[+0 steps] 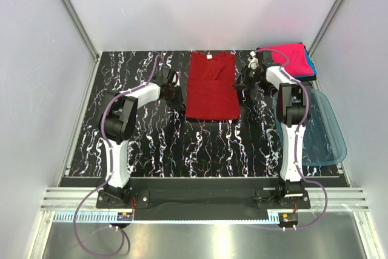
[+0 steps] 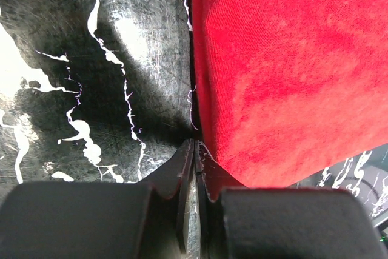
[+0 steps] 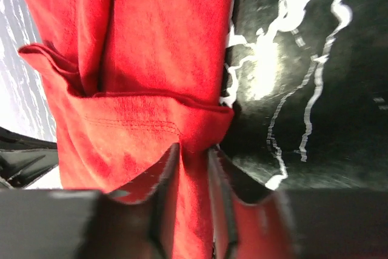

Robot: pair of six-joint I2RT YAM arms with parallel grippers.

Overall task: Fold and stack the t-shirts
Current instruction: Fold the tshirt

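The dark red t-shirt lies flat as a long rectangle at the table's middle back, its white neck label at the far end. My left gripper sits low at its left edge. In the left wrist view, that gripper has its jaws together with only a thin slit between them, and the red cloth lies beside and over the right finger. My right gripper is at the shirt's right edge. In the right wrist view, its fingers are a little apart, with red cloth showing between them. A pink t-shirt lies folded on a teal-blue one at the back right.
A translucent blue plastic tub stands at the right edge, beside the right arm. The table is black marble-patterned. White walls close in the left, right and back sides.
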